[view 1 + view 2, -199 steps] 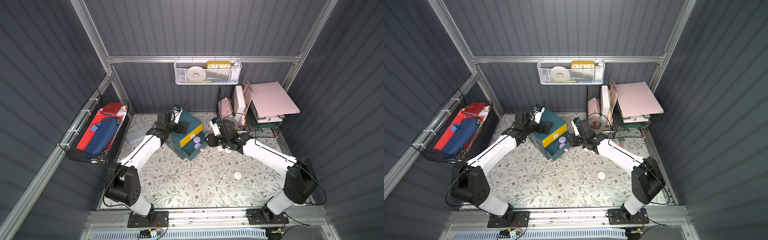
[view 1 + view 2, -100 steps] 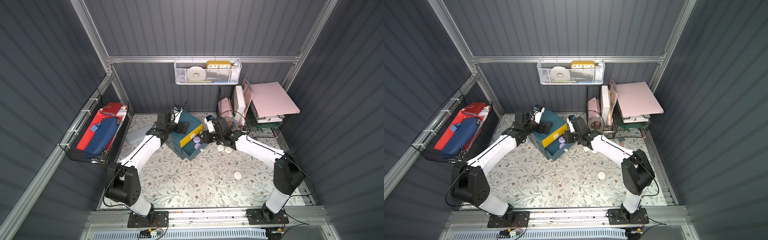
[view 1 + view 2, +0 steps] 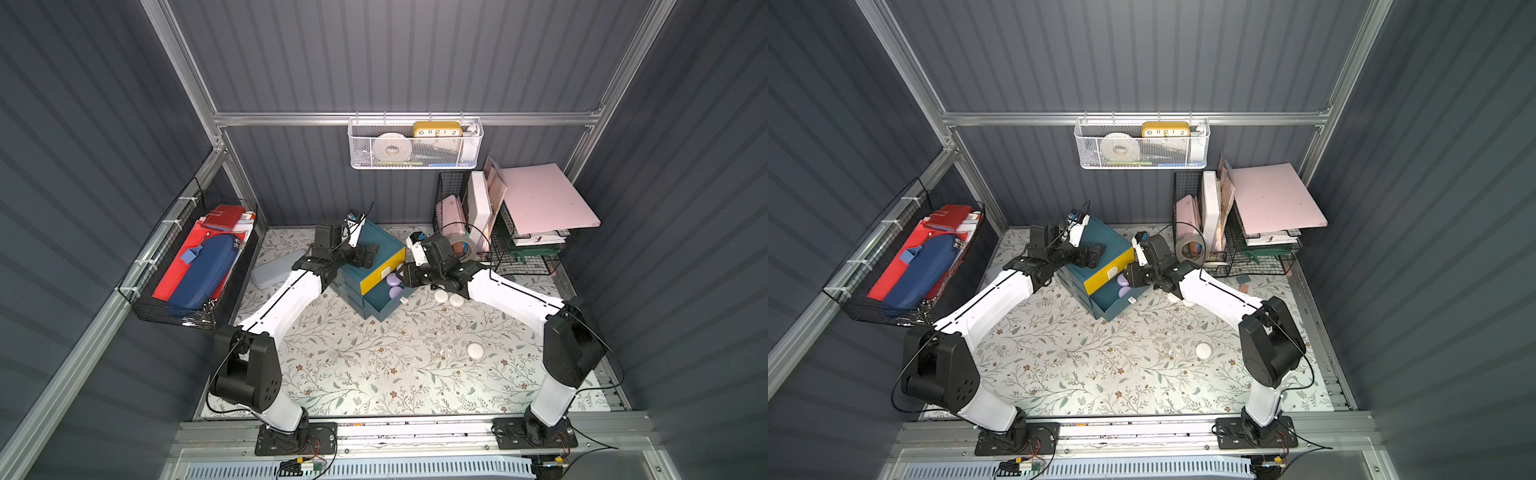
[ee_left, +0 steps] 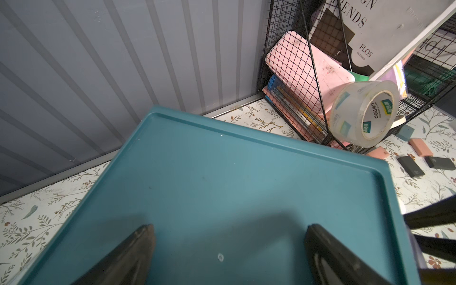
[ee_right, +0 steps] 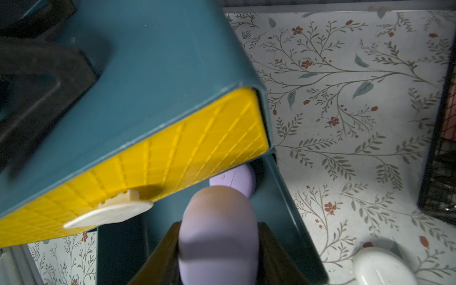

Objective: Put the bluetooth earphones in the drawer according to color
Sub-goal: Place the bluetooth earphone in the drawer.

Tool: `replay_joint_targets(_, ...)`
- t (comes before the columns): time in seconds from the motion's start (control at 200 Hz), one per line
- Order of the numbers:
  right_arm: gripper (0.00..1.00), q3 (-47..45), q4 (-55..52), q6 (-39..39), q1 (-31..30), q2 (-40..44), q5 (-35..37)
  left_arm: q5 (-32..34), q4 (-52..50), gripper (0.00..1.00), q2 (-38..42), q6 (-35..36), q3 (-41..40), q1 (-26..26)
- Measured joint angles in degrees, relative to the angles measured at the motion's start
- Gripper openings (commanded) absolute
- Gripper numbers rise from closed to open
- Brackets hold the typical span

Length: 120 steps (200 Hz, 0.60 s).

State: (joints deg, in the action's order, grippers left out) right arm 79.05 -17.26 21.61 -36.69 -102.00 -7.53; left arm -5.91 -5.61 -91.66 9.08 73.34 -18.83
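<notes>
Gripped lilac case (image 5: 218,237): near end was cut off by right wrist picture's edge. Second lilac case (image 5: 234,180) mostly hid behind it, under yellow drawer front (image 5: 172,158). White case (image 5: 382,267) was cropped at corner (same view). Open drawer (image 5: 283,202): floor sat in shadow, unreadable. Fingers (image 4: 133,251) of left gripper (image 4: 228,229) ran off frame.

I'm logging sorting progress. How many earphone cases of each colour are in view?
White cases: 3, on the table.
Lilac cases: 3, one in the right gripper, two in the open drawer.
Black: 0 in view.
Total: 6.
</notes>
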Motion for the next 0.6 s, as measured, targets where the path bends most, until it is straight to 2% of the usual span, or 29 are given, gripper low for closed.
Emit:
replay_joint_targets(0.15,0.63,0.00,0.28,0.42,0.00,-0.02,-0.22,0.00,0.00,0.99,0.00,-0.02,0.00,0.00)
replay_joint_targets(0.35,0.70,0.00,0.96,0.52,-0.04,-0.02,-0.55,0.00,0.00,0.99,0.00,-0.02,0.00,0.00)
replay_joint_targets(0.475,0.71,-0.22,0.96,-0.33,-0.04,0.42,0.79,0.00,0.00,0.99,0.00,0.00,0.00,0.00)
replay_joint_targets(0.6,0.66,-2.10,0.94,-1.75,-0.02,3.67,3.54,0.00,0.00,0.99,0.00,-0.02,0.00,0.00)
